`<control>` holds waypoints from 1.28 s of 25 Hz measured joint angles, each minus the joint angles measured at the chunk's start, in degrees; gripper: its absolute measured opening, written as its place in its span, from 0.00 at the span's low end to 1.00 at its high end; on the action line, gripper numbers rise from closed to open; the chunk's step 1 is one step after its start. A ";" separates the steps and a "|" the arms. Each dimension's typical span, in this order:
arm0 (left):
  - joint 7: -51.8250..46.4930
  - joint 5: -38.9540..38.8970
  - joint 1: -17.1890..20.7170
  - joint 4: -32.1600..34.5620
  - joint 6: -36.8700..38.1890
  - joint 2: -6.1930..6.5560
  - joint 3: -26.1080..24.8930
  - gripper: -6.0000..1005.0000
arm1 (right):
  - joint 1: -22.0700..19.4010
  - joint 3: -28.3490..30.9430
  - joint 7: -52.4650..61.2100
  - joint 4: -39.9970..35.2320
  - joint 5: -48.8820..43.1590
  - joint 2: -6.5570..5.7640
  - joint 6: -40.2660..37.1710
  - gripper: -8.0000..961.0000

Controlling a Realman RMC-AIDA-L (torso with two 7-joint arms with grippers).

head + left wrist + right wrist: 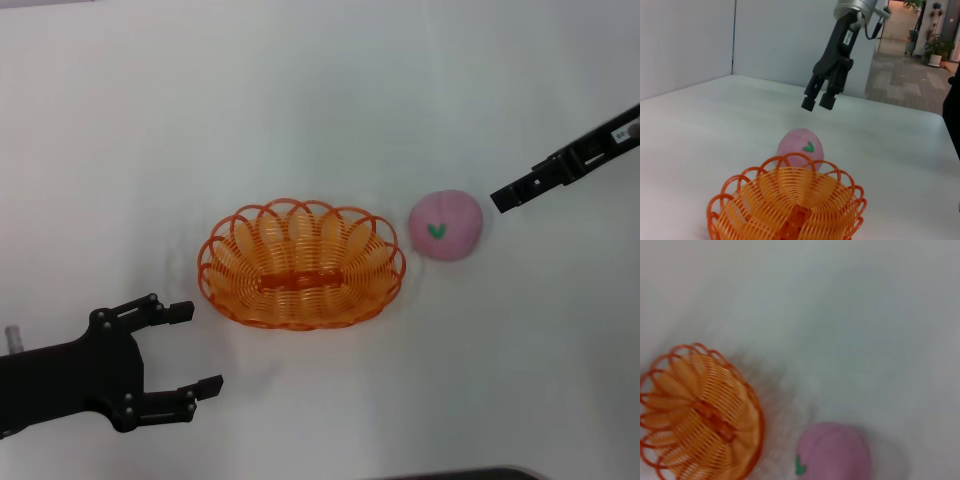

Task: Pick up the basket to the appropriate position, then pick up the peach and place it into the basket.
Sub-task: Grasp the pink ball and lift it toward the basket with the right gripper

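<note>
1. The left gripper [190, 350] sits low over the white table [120, 130] with its two black fingers [172, 311] spread wide apart and nothing between them.
2. The orange wire basket [300, 263] lies on the table just ahead of that gripper's fingertips, clear of them, upright and empty.
3. In the left wrist view the basket's looped rim [785, 167] fills the near foreground, with the pink peach [800, 148] showing right behind its far edge.
4. The peach [446, 225] rests on the table just beside the basket's end nearest the right arm; whether the two touch cannot be told. Its green leaf mark [436, 230] faces the head camera.
5. The right gripper [497, 200] hangs above the table, near the peach on the side away from the basket, not touching it.
6. From the left wrist view, the right gripper [819, 102] points down above and behind the peach, its fingers [808, 102] wide open and holding nothing.
7. The right wrist view shows the basket [695, 415] and the peach [834, 452] below that gripper, side by side on the table.
</note>
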 joint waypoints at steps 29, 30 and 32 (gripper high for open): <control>-0.92 1.35 -0.18 0.77 0.05 0.00 -0.43 0.87 | 2.55 -15.08 5.29 7.32 3.35 0.96 8.70 0.98; -0.93 1.35 -0.18 0.77 0.06 0.00 -0.43 0.87 | 2.57 -15.46 5.30 7.65 3.51 0.95 9.00 0.98; -0.93 1.35 -0.18 0.78 0.08 0.00 -0.41 0.87 | 2.62 -16.25 5.33 8.35 3.91 0.96 9.52 0.98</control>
